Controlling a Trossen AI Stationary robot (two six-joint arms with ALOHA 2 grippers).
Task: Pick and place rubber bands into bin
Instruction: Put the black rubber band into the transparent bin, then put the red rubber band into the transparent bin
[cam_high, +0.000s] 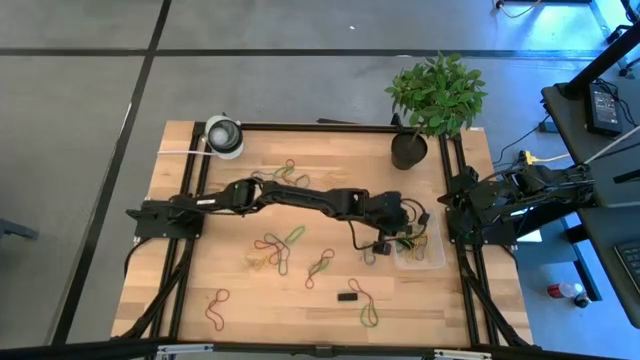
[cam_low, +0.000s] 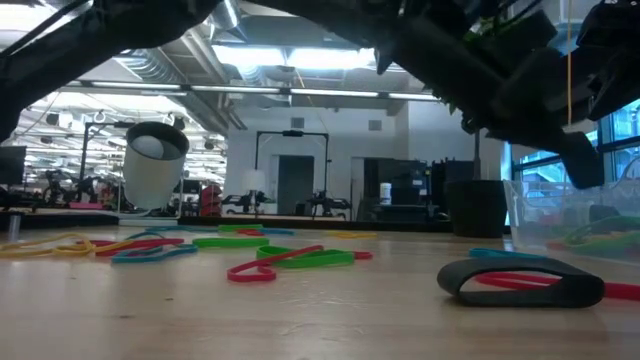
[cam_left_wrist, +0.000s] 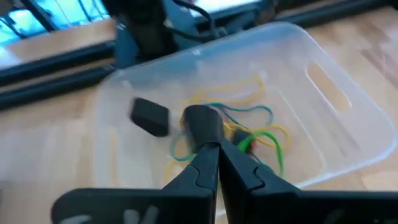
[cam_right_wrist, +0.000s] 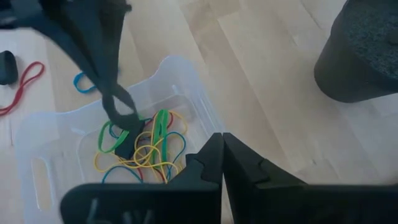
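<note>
The clear bin (cam_high: 438, 262) stands at the table's right side and holds several yellow, green and blue rubber bands (cam_right_wrist: 146, 146). My left gripper (cam_left_wrist: 202, 121) reaches across the table and hangs shut over the inside of the bin (cam_left_wrist: 336, 93). A dark band (cam_left_wrist: 149, 117) lies in the bin just beside its fingertips. Seen from the right wrist, the left gripper (cam_right_wrist: 121, 115) comes down into the bin (cam_right_wrist: 186, 81). More rubber bands (cam_high: 280, 248) lie loose on the wood. My right gripper (cam_right_wrist: 222, 146) waits shut at the table's right edge.
A black plant pot (cam_high: 409, 150) stands behind the bin, and a white-and-grey roll (cam_high: 224, 135) sits at the far left corner. Loose bands (cam_low: 290, 260) and a thick dark band (cam_low: 520, 282) lie near the table's near side. Black frame rails run along both sides.
</note>
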